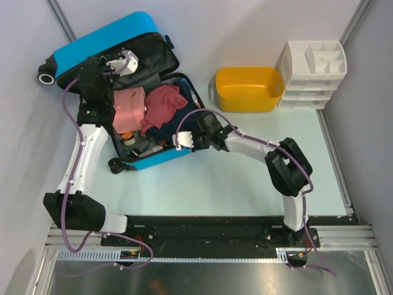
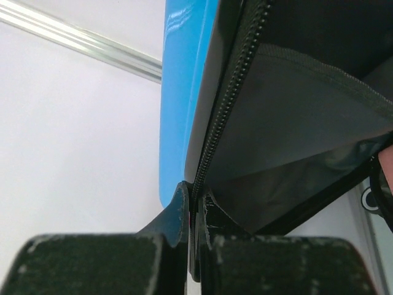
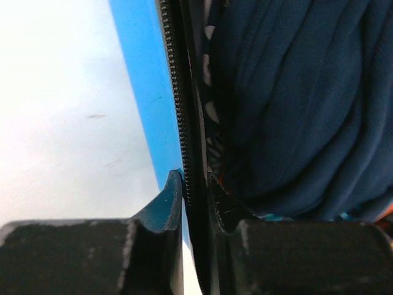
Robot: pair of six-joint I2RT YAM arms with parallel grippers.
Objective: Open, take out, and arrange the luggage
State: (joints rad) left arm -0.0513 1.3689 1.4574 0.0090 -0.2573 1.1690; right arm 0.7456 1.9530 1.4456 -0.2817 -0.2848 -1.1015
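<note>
The bright-blue luggage (image 1: 98, 46) lies open at the back left, lid raised, dark grey lining showing. Inside lie a pink pouch (image 1: 129, 106), a maroon garment (image 1: 164, 101) and dark blue clothing (image 3: 295, 104). My left gripper (image 1: 123, 63) is shut on the zipper edge of the lid (image 2: 212, 147), one finger on the blue shell side, one on the lining side. My right gripper (image 1: 183, 140) is shut on the zipper rim of the lower shell (image 3: 184, 141) at its front right edge.
A yellow plastic tub (image 1: 249, 89) stands right of the suitcase. A white drawer organiser (image 1: 312, 74) stands at the back right. The pale table surface (image 1: 233, 184) stretches in front of the suitcase. Grey walls close in on both sides.
</note>
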